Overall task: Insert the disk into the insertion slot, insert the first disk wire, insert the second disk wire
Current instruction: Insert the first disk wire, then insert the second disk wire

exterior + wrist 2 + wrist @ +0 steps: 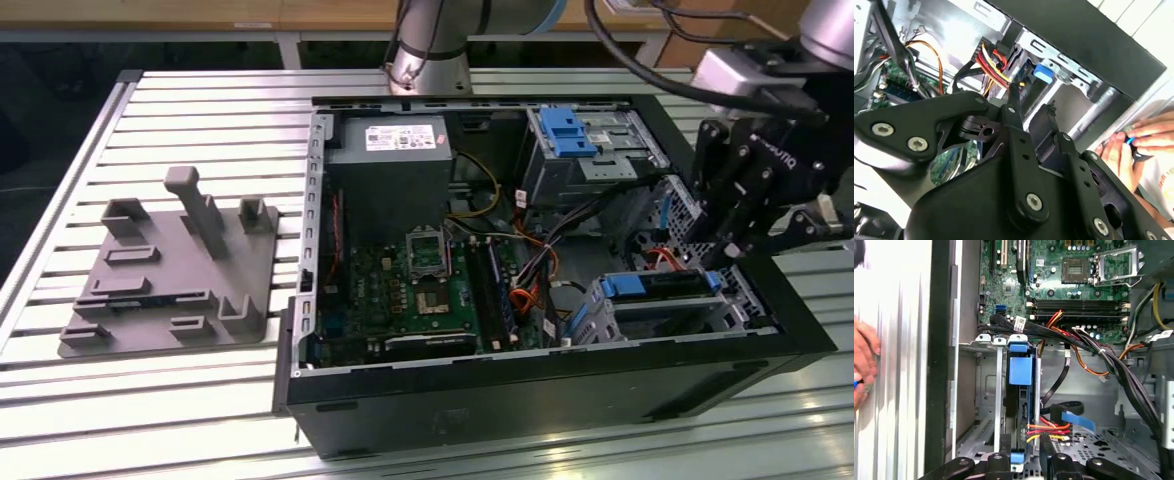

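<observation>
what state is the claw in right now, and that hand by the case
claw: part open, next to the disk
hand: holding a small blue thing, outside the case

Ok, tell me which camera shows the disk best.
The first wrist view: the disk stands edge-on in the insertion slot, its blue carrier plain along its length. The exterior view gives its blue edge across the slot's top; the second wrist view catches a blue corner past the wires.
</observation>
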{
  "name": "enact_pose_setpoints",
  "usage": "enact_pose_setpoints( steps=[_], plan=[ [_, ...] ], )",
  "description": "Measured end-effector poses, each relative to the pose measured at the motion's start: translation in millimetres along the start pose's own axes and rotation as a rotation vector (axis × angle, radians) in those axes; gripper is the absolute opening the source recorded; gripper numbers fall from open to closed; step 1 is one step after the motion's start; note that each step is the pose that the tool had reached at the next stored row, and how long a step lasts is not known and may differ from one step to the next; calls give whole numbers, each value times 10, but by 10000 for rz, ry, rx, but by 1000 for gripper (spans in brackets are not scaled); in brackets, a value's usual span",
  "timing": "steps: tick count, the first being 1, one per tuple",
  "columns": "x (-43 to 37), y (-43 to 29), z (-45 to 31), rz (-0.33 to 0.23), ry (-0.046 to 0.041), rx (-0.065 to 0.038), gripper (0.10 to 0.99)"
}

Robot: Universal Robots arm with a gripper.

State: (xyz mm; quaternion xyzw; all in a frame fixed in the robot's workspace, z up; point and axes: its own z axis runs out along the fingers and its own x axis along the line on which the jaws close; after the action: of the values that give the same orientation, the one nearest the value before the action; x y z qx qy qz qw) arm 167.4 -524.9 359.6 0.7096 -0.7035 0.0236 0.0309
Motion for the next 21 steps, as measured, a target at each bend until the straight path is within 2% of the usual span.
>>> enact_pose_setpoints(
  steps=[4, 21],
  plan=[
    [12, -2, -164, 0, 2, 0, 357],
    [13, -4, -170, -107, 1, 8, 357]
  ],
)
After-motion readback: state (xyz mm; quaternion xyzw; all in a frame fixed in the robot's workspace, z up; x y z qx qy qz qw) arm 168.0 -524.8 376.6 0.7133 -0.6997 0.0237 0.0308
